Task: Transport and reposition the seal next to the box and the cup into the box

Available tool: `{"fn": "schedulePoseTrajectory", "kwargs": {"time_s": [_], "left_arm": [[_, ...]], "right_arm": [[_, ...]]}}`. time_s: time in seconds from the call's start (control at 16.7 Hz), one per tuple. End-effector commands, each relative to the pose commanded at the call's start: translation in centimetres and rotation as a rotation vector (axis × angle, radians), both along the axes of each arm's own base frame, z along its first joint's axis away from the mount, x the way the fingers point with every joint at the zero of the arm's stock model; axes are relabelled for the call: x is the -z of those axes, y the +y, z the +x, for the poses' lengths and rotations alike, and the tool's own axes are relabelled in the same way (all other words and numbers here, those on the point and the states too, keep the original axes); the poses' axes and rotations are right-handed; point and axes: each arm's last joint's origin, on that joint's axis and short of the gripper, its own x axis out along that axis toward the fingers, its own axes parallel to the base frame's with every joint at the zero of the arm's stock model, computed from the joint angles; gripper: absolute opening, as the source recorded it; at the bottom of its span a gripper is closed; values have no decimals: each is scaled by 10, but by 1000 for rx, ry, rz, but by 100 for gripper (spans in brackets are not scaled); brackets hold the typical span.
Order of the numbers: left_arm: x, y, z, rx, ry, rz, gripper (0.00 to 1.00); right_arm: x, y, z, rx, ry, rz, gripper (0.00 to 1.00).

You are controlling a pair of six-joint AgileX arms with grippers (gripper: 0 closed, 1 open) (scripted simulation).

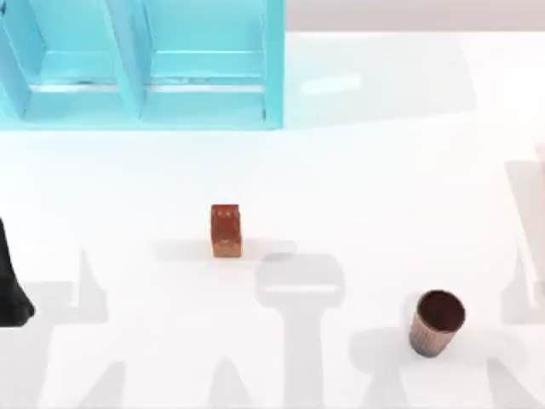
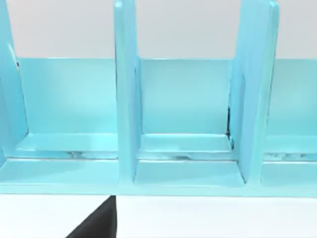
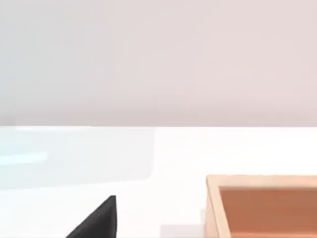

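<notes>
Seal (image 1: 226,230): standing upright on the white table (image 1: 366,187), near the middle, untouched, well apart from everything else.
Cup (image 1: 437,321): sitting upright toward the table's right front, mouth open upward, nothing gripping it.
Blue shelf (image 1: 140,94): standing at the back left, divided into open compartments.
Wooden box (image 3: 262,206): showing as a tan corner in the right wrist view, cut off by the frame.
Left arm (image 1: 10,285): showing as a dark shape at the top view's left edge, looking parked; whether its fingers are spread or closed, cannot tell.
Right arm: gripper state likewise cannot tell.
Step in hand, judged: nothing is grasped yet, so the first reach is pending.
Doing it well: coming down straight over the seal, pinching its flat faces squarely; the cup is wider and ribbed, so a grip across the rim is looking safer.
Hard to make out: the box's place on the table, its depth, and both fingertips.
</notes>
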Motion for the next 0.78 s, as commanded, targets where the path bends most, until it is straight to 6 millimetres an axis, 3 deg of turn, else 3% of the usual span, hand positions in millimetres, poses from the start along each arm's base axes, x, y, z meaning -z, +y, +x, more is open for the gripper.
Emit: {"fn": "schedulePoseTrajectory", "kwargs": {"time_s": [0.18,0.36,0.6,0.78], "left_arm": [[0,0,0,0,0,0,100],[0,0,0,0,0,0,100],[0,0,0,0,0,0,100],[0,0,0,0,0,0,100]], "right_arm": [[-2,0,0,-3,4,3,100],[-18,4,1,-30,44,29,100],[-60,13,11,-87,185,92,100],[-98,26,32,-128,346,141,100]]}}
